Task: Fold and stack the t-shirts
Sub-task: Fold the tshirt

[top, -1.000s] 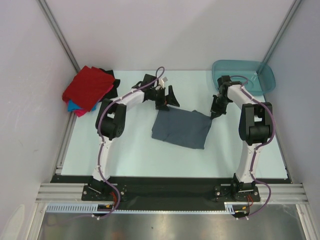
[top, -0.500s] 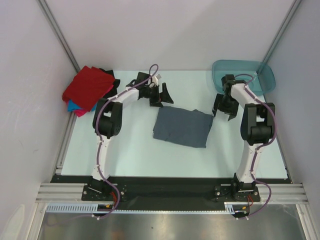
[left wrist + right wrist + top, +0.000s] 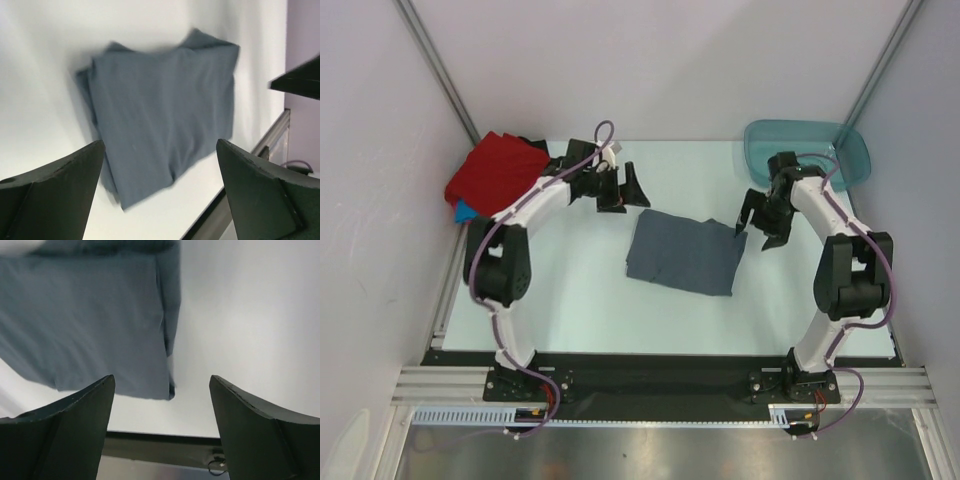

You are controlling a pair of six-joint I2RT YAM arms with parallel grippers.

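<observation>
My right gripper has let go of the far right corner of the grey-blue t-shirt, which it was pinching a second ago. Its jaws now stand wide apart and it hangs just off the shirt's right edge, holding nothing. My left gripper has drawn back from the shirt's far left corner toward the far left, with that arm's elbow swung out to the table's left side; its jaws are spread wide as before, empty. The shirt itself has stayed put: a soft, matte knit folded into a rough rectangle, lying flat near the middle of the pale, smooth table, between my two grippers. From my left wrist I see doubled layers stepping out along one edge; from my right wrist, a thicker fold running down one side of the cloth. My black fingers are broad, hard wedges with a dull sheen. In the far left corner sits the stack: a red t-shirt on top, folded square and a little rumpled, a sliver of bright blue t-shirt under it, and black cloth behind. The teal tub, translucent hard plastic with rounded corners, sits at the far right corner.
</observation>
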